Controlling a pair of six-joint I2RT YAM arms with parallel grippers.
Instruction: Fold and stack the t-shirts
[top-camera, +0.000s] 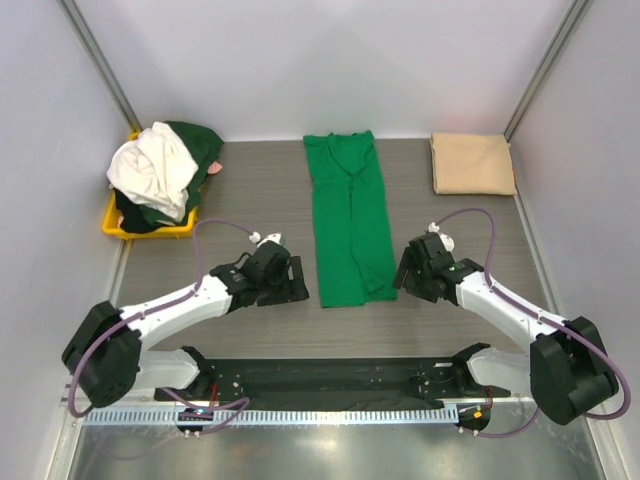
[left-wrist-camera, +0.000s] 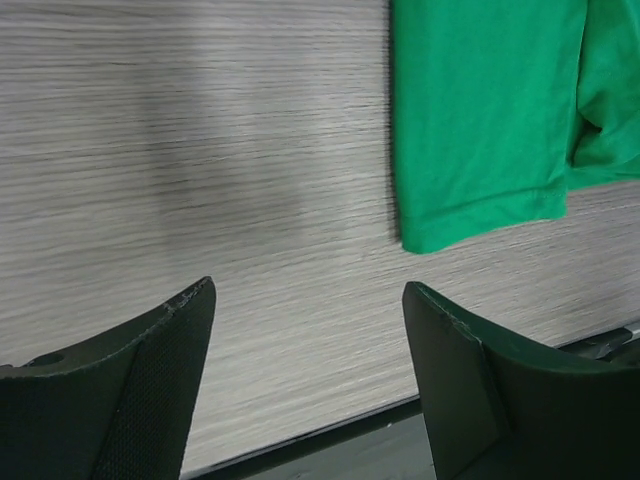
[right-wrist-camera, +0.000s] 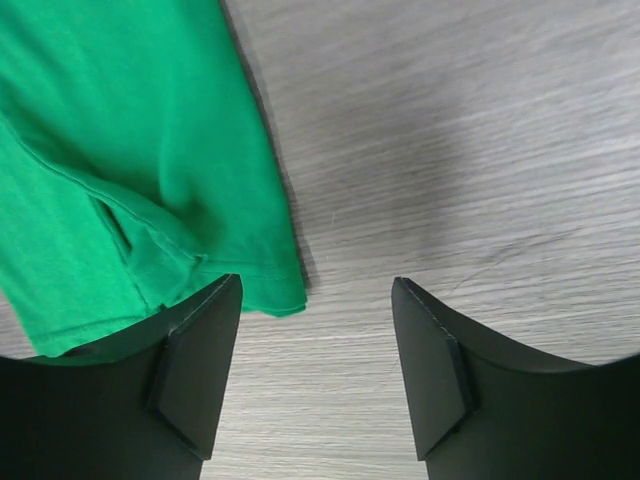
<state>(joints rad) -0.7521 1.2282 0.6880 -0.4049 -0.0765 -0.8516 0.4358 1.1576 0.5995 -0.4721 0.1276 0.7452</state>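
A bright green t-shirt (top-camera: 348, 215) lies folded into a long strip down the middle of the table. It also shows in the left wrist view (left-wrist-camera: 480, 110) and the right wrist view (right-wrist-camera: 120, 140). A tan beige t-shirt (top-camera: 472, 163) lies folded at the back right. A white t-shirt (top-camera: 153, 170) and dark green t-shirts (top-camera: 200, 142) are heaped at the back left. My left gripper (top-camera: 298, 280) is open and empty, just left of the green shirt's near end. My right gripper (top-camera: 403, 268) is open and empty, just right of that end.
A shallow yellow tray (top-camera: 115, 222) holds the heap of shirts at the back left. A black base plate (top-camera: 320, 380) runs along the near edge. Walls close in the table on three sides.
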